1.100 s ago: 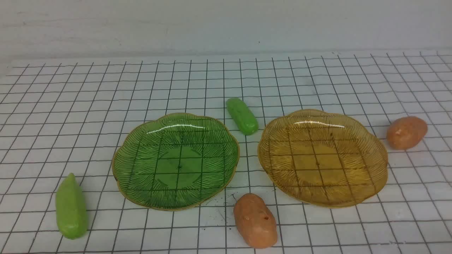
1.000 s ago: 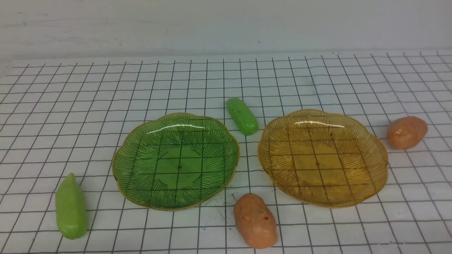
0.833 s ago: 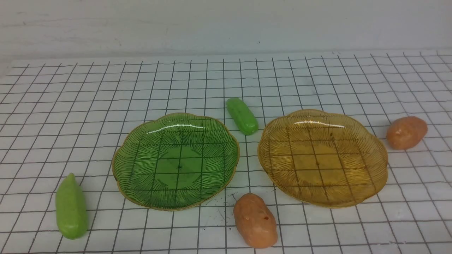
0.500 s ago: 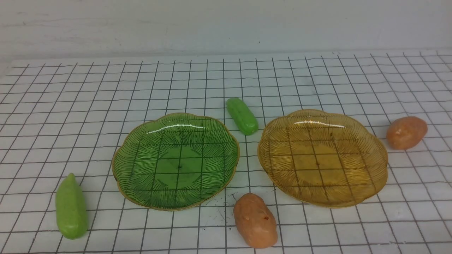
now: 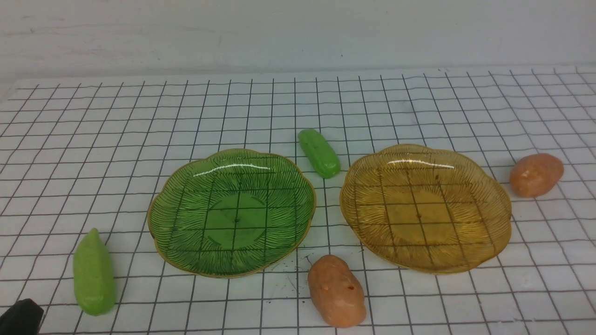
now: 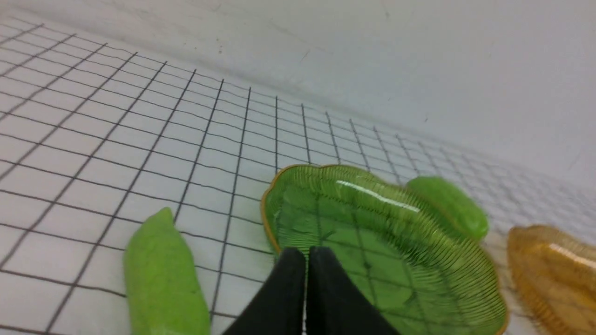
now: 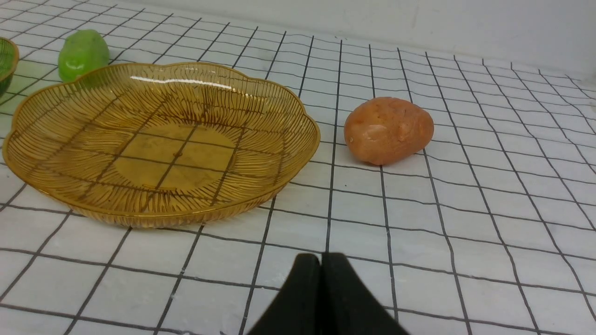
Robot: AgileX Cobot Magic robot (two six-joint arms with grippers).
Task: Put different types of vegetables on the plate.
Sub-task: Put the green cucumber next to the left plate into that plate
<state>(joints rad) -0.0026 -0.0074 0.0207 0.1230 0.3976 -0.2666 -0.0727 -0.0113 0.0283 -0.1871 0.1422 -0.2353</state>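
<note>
1. My left pincer (image 6: pixel 289 253) and right pincer (image 7: pixel 321 260) are both closed, fingers together.
2. Near my left one lies the pointed, elongated green plastic vegetable (image 5: pixel 94 274).
3. Right of it, the scalloped green transparent plate (image 5: pixel 233 214).
4. Between that and the scalloped amber transparent plate (image 5: pixel 426 209): a blunt green plastic cucumber (image 5: pixel 319 153), farther back, and a lumpy orange-brown potato (image 5: pixel 336 291), nearer me.

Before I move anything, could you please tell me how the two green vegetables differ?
The left green vegetable tapers to a point; the far green vegetable is rounded at both ends.
The left one looks larger, the far one smaller.
Both lie on the gridded surface, off the plates.
</note>
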